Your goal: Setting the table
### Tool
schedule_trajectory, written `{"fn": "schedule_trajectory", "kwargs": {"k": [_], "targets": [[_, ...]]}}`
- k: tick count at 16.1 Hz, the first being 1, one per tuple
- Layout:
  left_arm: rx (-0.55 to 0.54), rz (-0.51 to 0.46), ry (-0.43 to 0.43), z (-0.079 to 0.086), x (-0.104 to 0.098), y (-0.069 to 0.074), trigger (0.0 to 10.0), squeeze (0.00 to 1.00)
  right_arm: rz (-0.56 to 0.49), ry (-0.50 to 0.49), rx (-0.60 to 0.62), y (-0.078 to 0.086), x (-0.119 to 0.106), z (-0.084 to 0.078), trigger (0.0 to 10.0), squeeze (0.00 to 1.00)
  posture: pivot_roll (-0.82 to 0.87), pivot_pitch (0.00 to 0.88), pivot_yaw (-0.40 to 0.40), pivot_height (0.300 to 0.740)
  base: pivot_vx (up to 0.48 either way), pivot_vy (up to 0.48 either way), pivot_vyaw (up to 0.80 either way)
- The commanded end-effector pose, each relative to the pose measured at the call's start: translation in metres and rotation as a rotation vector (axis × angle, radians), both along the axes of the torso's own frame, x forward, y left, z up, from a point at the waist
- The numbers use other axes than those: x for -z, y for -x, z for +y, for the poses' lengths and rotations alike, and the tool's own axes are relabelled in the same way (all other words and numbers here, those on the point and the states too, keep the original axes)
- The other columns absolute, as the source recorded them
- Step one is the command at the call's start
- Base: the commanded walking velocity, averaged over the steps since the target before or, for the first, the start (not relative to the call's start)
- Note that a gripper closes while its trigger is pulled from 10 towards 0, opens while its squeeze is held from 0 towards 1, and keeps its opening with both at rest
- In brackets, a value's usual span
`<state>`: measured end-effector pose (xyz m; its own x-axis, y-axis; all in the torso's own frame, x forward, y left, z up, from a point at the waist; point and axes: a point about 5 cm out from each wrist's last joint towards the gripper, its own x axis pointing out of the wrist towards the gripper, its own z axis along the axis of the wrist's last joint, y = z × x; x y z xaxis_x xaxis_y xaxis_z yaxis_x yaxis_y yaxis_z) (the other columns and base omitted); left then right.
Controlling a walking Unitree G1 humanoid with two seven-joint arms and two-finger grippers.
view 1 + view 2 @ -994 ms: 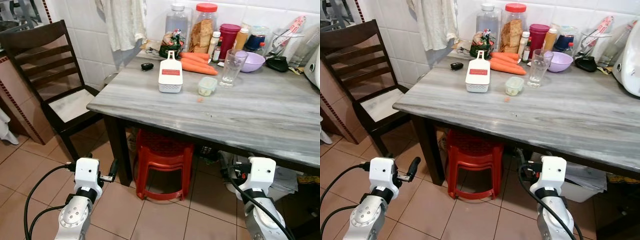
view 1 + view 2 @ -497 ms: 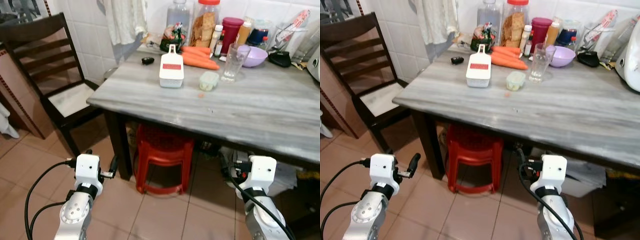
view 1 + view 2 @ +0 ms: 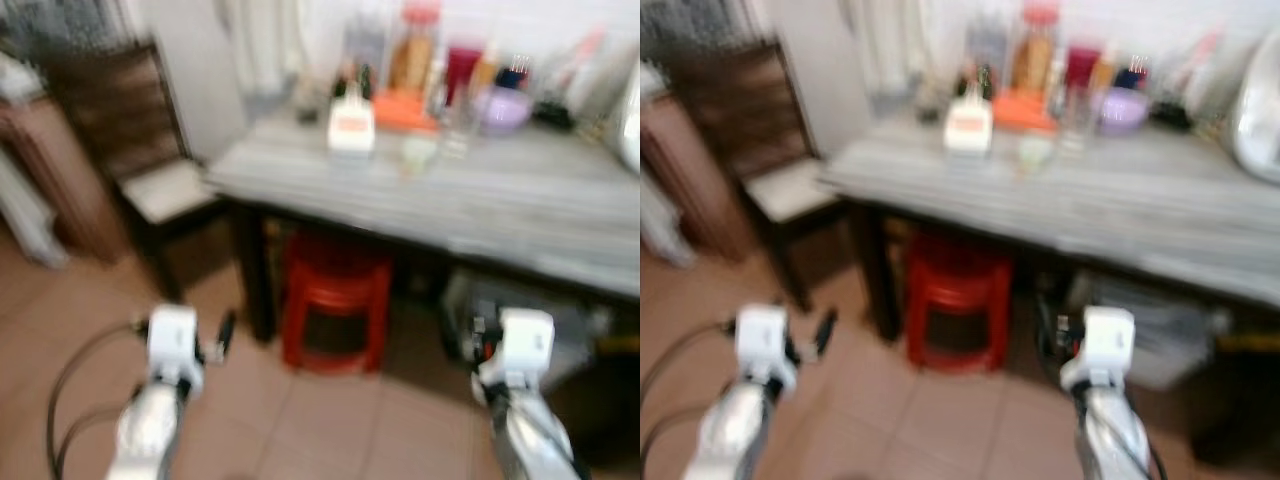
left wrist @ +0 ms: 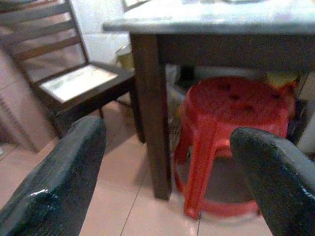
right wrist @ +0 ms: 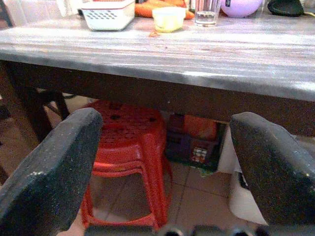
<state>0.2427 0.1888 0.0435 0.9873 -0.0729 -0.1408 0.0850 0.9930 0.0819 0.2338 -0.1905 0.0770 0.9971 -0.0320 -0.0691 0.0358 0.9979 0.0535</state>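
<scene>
The head views are blurred. A grey marble table (image 3: pixel 520 200) stands ahead. On it are a clear glass (image 5: pixel 206 11), a purple bowl (image 5: pixel 240 6), a white grater box (image 5: pixel 109 12), a small pale tub (image 5: pixel 169 18) and orange carrots (image 3: pixel 405 108). My left gripper (image 4: pixel 167 177) is held at about table-top height near the table's left leg, open and holding nothing. My right gripper (image 5: pixel 165 172) is in front of the table's front edge, also open with nothing between its fingers.
A red plastic stool (image 3: pixel 335 305) sits under the table. A dark wooden chair (image 3: pixel 130 150) stands at the table's left end. Jars and bottles (image 3: pixel 420 50) crowd the back along the tiled wall. Boxes and bags (image 5: pixel 194 142) lie under the table's right side.
The whole picture has shifted and gone blurred, so the camera has moved; more floor shows. Both arms hang as before and nothing on the table has moved.
</scene>
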Motion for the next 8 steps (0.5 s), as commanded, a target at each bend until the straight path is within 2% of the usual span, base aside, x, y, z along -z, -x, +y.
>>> {"fn": "schedule_trajectory", "kwargs": {"k": [1, 8], "targets": [[0.0, -0.021, -0.017, 0.0024, -0.0066, -0.0069, 10.0, 0.0, 0.006, -0.011, 0.012, -0.0002, 0.0004, -0.0005, 10.0, 0.0, 0.0, 0.0, -0.023, 0.74, -0.251, 0.0, 0.0], [0.0, -0.021, -0.021, 0.0008, -0.0063, -0.0084, 10.0, 0.0, 0.007, -0.011, 0.012, -0.0014, 0.0002, -0.001, 10.0, 0.0, 0.0, 0.0, -0.024, 0.74, -0.249, 0.0, 0.0]]}}
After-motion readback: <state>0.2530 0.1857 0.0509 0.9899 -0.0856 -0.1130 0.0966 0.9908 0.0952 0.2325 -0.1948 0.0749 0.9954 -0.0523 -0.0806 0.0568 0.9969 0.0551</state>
